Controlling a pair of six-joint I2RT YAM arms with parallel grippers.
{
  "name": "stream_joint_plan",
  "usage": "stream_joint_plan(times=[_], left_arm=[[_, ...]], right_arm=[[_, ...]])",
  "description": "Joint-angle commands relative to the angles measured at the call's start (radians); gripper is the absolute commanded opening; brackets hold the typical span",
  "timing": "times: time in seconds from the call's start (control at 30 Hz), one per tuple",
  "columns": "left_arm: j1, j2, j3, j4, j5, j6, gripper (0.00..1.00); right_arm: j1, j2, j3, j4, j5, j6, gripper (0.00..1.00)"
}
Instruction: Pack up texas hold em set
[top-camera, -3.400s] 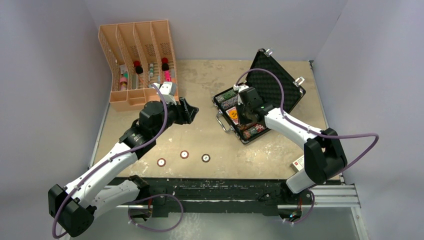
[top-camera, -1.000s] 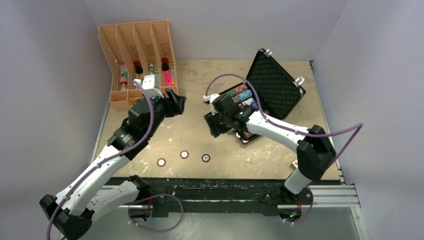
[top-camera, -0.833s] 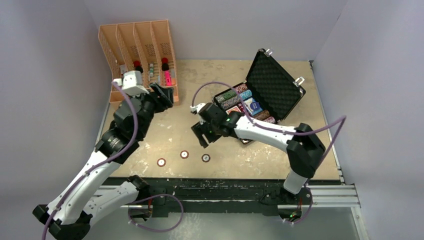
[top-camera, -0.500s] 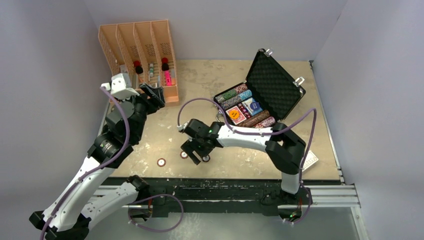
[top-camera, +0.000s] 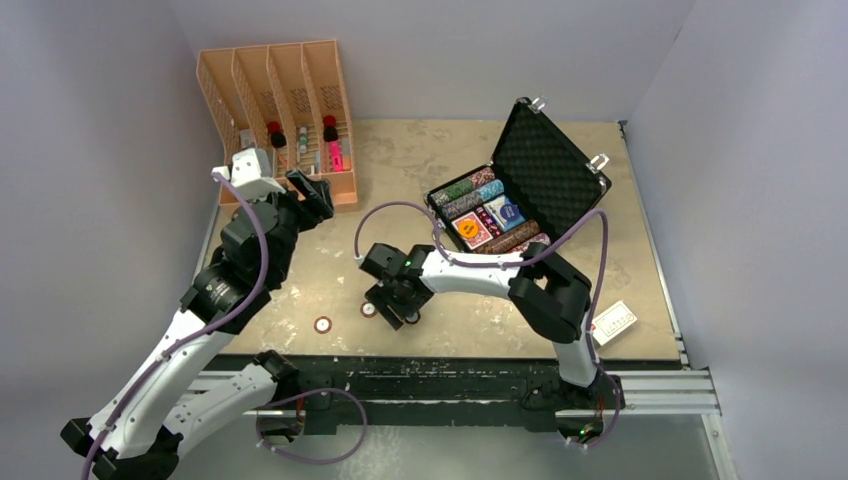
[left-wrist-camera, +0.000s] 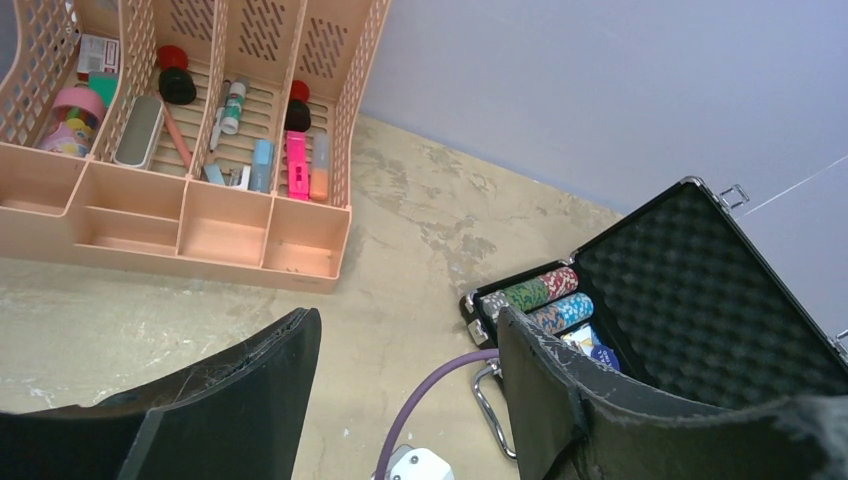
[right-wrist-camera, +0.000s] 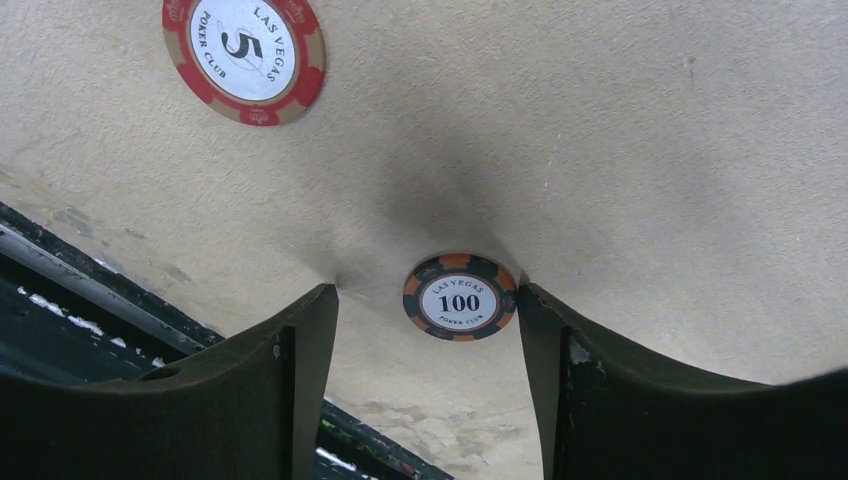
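The black briefcase (top-camera: 548, 165) stands open at the back right, with rows of coloured chips and two card decks (top-camera: 472, 230) in its foam tray. It also shows in the left wrist view, briefcase (left-wrist-camera: 680, 290). Three loose chips lie near the front edge. My right gripper (right-wrist-camera: 425, 300) is open and low over the table, its fingers either side of a black-and-orange "100" chip (right-wrist-camera: 460, 297), which lies flat close to the right finger. A red "5" chip (right-wrist-camera: 244, 58) lies beyond it; red chips (top-camera: 322, 325) show from above. My left gripper (left-wrist-camera: 405, 325) hangs open and empty near the rack.
An orange four-slot rack (top-camera: 275, 110) with bottles and markers stands at the back left. A small white box (top-camera: 613, 320) lies by the right arm's base. The right arm's purple cable (top-camera: 375, 215) loops over the middle. The table's front rail (right-wrist-camera: 60, 300) is just behind the right fingers.
My right gripper left the briefcase, swung to the front middle and came down around the black chip. My left arm drew back left toward the rack.
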Motion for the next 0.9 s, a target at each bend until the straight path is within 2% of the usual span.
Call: stream_joint_plan(times=[0.0,0.1,0.27,0.5,0.87], left_arm=[[0.006,-0.015,-0.008,0.018,-0.007,-0.005,0.65],[0.006,-0.021,-0.014,0.018,-0.013,-0.005,0.65],[0.007,-0.029,-0.021,0.017,-0.021,-0.003,0.65],[0.006,-0.034,-0.036,0.019,-0.023,-0.008,0.65],[0.005,-0.041,-0.062,0.006,-0.010,-0.030,0.65]], right_arm=[[0.000,0.024,0.043,-0.071,0.027,0.024,0.68],[0.000,0.038,0.044,-0.096,0.019,0.025,0.64],[0.001,0.058,0.053,-0.135,0.041,0.028,0.52],[0.001,0.082,0.054,-0.169,0.075,0.051,0.47],[-0.005,0.093,0.048,-0.079,0.047,0.066,0.37]])
